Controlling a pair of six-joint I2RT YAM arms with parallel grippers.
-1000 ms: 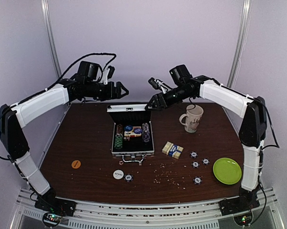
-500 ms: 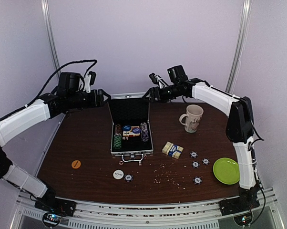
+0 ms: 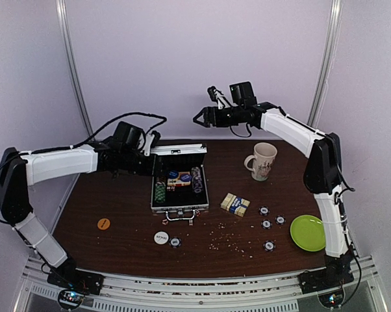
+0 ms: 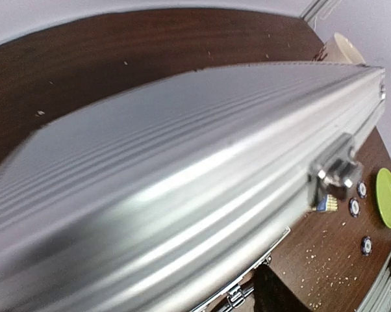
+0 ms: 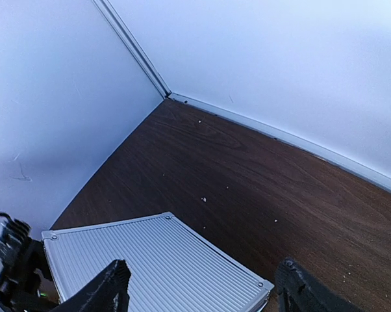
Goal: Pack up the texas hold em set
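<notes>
left gripper (image 3: 150, 161): at the front edge of the lid (image 4: 182, 162), probably to swing it down; jaw opening couldn't be told.
right gripper (image 3: 200, 117): jaws wide, empty, high above lid.
case (image 3: 180, 207): just beside left gripper, lid half lowered.
card deck (image 3: 235, 204), chips (image 3: 266, 223): loose, well apart from both grippers.

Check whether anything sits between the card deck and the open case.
Nothing visible does. The deck lies just right of the case, with only bare table between them. The loose chips lie farther right, beyond the deck. The lid looks tipped forward over the case's rear.
</notes>
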